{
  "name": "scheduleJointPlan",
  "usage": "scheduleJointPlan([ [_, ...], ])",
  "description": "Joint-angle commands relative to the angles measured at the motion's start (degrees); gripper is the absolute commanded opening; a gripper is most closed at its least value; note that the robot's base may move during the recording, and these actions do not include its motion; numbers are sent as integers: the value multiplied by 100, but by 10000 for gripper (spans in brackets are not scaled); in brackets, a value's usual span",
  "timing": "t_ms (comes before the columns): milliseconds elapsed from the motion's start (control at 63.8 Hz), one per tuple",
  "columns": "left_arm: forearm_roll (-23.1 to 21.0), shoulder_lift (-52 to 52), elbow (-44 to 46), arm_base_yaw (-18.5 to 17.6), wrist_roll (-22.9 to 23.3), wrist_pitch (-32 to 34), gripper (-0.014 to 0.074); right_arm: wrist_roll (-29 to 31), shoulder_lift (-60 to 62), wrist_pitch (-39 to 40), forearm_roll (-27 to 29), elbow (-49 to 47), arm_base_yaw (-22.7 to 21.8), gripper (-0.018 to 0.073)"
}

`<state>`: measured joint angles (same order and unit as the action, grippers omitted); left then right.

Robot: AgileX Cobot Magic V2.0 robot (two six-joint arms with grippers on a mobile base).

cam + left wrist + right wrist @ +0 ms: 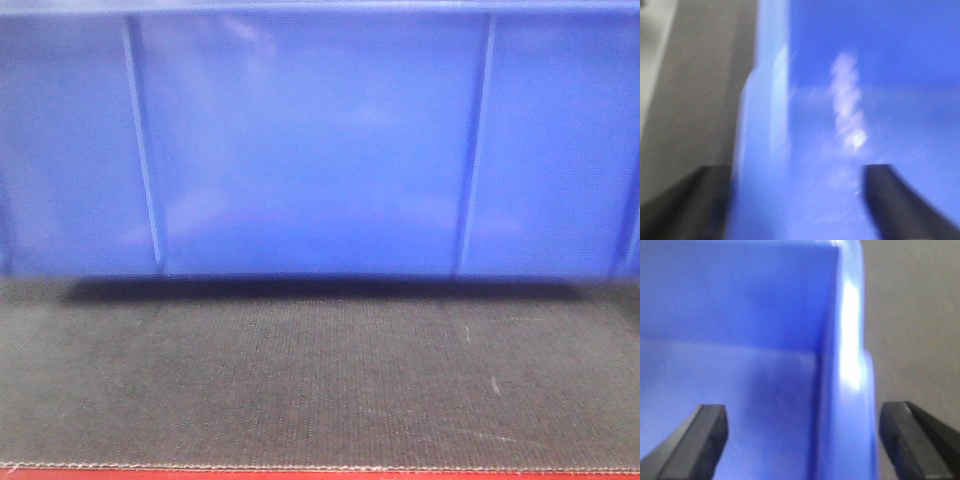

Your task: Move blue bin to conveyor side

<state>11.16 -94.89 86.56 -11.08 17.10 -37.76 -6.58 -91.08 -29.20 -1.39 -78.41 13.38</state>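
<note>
Front-facing view: large glossy bright-blue ribbed plastic bin (320,140) filling upper frame on wide dark-grey woven conveyor belt (320,380); wrist views: left gripper (797,200) and right gripper (805,435) spread wide, straddling opposite walls; likely pre-grasp, closing on rims next.

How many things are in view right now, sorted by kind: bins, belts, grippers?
Blue bin: 1
Conveyor belt: 1
Grippers: 2, left gripper and right gripper, each open astride a bin wall
Total: 4
</note>
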Motion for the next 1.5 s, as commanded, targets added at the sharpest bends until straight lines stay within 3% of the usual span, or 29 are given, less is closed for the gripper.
scheduleJointPlan([
  [0,-24,74,66,-60,6,277,578,67,111,354,28,-176,32,531],
  [219,82,171,411,-60,6,51,580,67,125,-114,28,-816,44,522],
  [313,96,286,730,-60,6,-195,535,67,194,-508,28,-1217,44,443],
  [376,100,404,921,-60,6,-261,457,67,261,-710,28,-1443,44,344],
  [470,109,582,1159,-60,6,-280,255,67,362,-893,28,-1799,44,118],
  [596,109,729,1460,-60,6,-280,-28,67,466,-927,139,-2127,44,-105],
  [705,109,829,1707,-60,6,-280,11,67,547,-1053,323,-2319,44,-73],
  [909,109,1070,1791,-60,6,-694,-17,-23,784,-1747,461,-2410,44,-77],
  [1019,95,1287,1546,-60,6,-632,-17,-25,1117,-1531,461,-2109,44,-78],
  [1207,50,1997,195,-60,6,64,-17,-25,1864,-895,298,-797,44,-79],
  [1489,-86,3268,-2402,-60,6,1689,-17,-25,3383,831,-40,1748,44,-79],
])
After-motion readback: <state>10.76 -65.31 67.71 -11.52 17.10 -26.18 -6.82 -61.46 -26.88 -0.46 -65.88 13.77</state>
